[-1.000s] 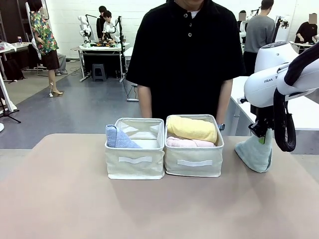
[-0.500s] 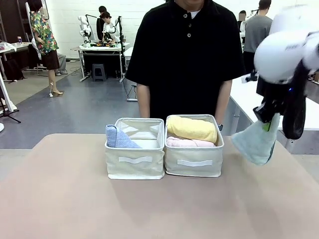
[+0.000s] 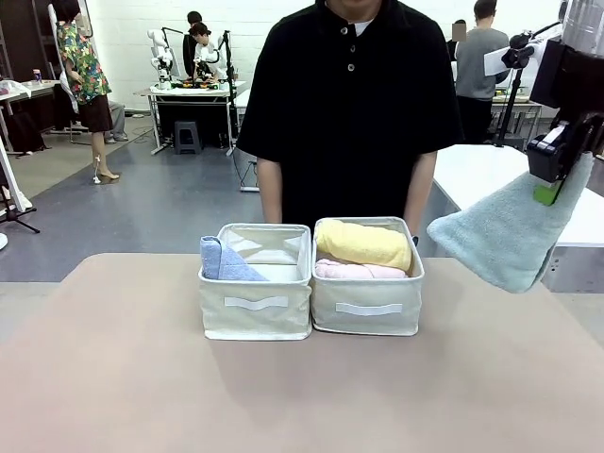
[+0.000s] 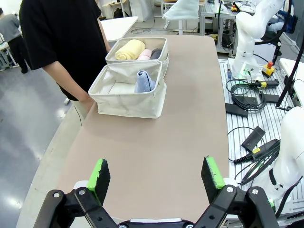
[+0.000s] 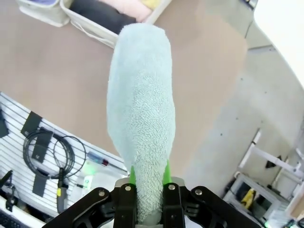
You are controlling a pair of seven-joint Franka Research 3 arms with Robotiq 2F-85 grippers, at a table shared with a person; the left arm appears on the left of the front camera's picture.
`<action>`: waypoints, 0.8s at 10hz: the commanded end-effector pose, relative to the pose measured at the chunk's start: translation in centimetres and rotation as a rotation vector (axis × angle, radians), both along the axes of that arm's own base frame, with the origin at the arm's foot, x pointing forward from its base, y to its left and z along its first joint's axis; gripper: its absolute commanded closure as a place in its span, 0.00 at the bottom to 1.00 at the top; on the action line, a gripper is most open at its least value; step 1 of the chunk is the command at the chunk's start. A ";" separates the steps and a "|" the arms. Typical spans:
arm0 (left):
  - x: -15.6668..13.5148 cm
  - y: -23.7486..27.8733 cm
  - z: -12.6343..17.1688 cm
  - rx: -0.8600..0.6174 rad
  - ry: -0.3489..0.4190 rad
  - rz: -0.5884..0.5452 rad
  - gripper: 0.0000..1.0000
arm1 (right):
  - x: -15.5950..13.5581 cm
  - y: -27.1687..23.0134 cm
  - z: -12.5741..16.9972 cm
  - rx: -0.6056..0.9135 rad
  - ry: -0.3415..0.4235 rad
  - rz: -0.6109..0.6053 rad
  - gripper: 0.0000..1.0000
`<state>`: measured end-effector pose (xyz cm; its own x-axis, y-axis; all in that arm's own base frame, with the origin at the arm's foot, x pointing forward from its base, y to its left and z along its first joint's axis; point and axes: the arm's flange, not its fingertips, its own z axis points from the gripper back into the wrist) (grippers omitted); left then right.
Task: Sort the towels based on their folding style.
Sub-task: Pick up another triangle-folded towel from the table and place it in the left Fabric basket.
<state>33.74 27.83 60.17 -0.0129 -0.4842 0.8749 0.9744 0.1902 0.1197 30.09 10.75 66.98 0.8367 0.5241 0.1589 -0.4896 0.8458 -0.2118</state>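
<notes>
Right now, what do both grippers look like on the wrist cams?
Left gripper: black linkage frame with silver pivot screws, two fingers tipped with bright green pads. Right gripper: same black body and screws, slim green pads. From the front view it reads as a black boxy block with one green pad showing.

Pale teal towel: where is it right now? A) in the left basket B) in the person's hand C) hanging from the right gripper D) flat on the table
C: the right gripper is shut on the narrow end of the pale teal towel, which hangs in the air.
</notes>
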 end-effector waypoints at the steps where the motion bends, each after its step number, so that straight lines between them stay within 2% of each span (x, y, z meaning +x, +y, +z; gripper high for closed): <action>1: -0.2 0.0 0.1 -0.009 -0.007 0.003 0.00 | 0.6 -0.2 -0.6 -0.019 -0.010 -0.011 1.00; 3: -0.2 0.0 0.1 -0.009 -0.007 0.003 0.00 | 0.6 -0.2 -0.6 -0.019 -0.010 -0.011 1.00; 4: -0.2 0.0 0.1 -0.009 -0.007 0.003 0.00 | 0.2 0.0 -0.4 -0.006 0.007 -0.003 0.81; 5: -0.2 0.0 0.1 -0.009 -0.007 0.003 0.00 | 1.2 3.9 0.5 -0.062 -0.044 0.269 0.81; 7: -0.2 0.0 0.1 -0.009 -0.007 0.003 0.00 | 4.0 11.3 2.9 -0.142 -0.211 0.497 0.81; 8: -0.2 0.0 0.1 -0.009 -0.007 0.003 0.00 | 5.6 14.4 3.9 -0.125 -0.272 0.584 0.81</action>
<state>33.75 27.78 60.19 -0.0137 -0.4845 0.8747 0.9745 0.1894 0.1201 32.37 24.04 69.63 0.4337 0.8832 0.1783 -0.7756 0.4667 -0.4251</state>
